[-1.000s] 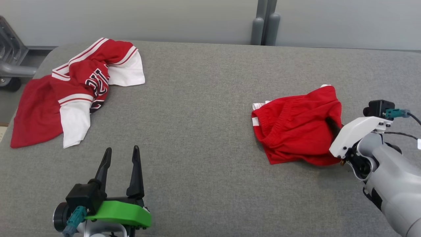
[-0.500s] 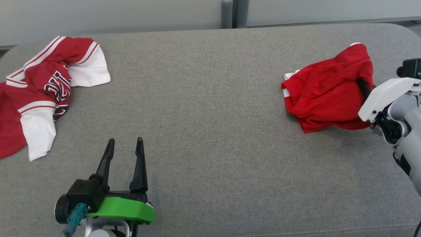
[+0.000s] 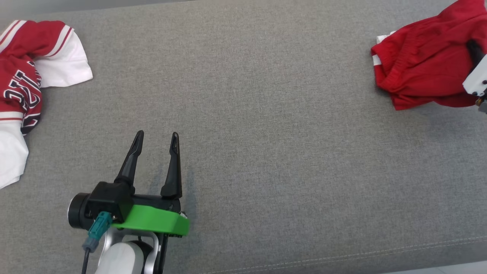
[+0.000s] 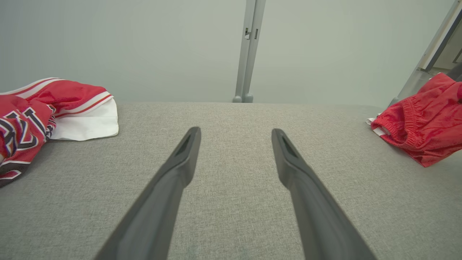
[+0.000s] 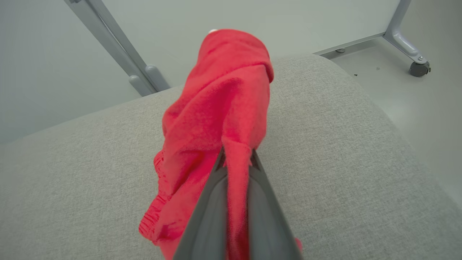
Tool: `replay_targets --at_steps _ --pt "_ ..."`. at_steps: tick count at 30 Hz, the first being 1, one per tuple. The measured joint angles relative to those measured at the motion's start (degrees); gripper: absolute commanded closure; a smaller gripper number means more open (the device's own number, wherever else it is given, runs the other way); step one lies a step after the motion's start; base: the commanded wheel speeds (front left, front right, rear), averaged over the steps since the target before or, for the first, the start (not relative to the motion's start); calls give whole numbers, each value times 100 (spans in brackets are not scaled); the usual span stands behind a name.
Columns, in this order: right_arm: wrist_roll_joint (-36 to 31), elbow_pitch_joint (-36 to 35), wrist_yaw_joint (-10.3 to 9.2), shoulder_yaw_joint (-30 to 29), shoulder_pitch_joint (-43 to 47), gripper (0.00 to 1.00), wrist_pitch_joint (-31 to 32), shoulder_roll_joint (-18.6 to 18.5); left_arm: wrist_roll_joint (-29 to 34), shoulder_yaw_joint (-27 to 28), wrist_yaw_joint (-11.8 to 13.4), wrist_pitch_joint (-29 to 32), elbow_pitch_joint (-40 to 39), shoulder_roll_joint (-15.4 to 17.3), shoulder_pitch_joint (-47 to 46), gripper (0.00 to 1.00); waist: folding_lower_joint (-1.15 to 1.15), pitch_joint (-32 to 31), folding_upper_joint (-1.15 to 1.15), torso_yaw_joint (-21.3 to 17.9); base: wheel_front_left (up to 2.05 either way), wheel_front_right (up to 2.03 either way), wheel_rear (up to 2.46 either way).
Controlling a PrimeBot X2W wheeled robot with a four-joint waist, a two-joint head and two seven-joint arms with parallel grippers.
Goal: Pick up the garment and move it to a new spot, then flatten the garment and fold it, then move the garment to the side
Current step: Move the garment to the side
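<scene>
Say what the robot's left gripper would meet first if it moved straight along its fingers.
Nothing close: its path looks free over the grey fabric tabletop toward the pale wall panel, though depth is unclear.

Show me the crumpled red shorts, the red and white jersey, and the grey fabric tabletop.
crumpled red shorts (image 3: 418,64), head view, middle of red fabric.
red and white jersey (image 3: 15,89), head view, lettered red panel.
grey fabric tabletop (image 3: 266,114), head view, bare middle stretch.
</scene>
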Motion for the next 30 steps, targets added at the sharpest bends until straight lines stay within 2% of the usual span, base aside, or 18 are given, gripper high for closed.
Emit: replay_targets --at_steps 4,19,26,27,28,30 --pt "-1 142 -91 -36 -88 100 23 -160 76 -89 0 48 -43 0 -141 0 0 186 0 -14 0 0 0" --pt "-467 435 -393 233 -230 100 -186 -371 249 -204 0 303 -141 4 -346 0 0 527 0 -7 0 0 0" --pt "-690 524 -512 372 -453 100 -292 -347 288 -214 0 360 -152 18 -361 0 0 628 0 34 0 0 0" --pt "-697 561 -582 381 -453 78 -327 -335 288 -215 0 381 -153 18 -361 0 0 634 0 37 0 0 0" --pt "-721 595 -602 389 -453 61 -365 -334 288 -215 0 387 -153 18 -361 0 0 639 0 39 0 0 0" --pt "-755 652 -661 399 -453 41 -392 -342 289 -215 0 402 -155 18 -361 0 0 648 0 40 0 0 0"
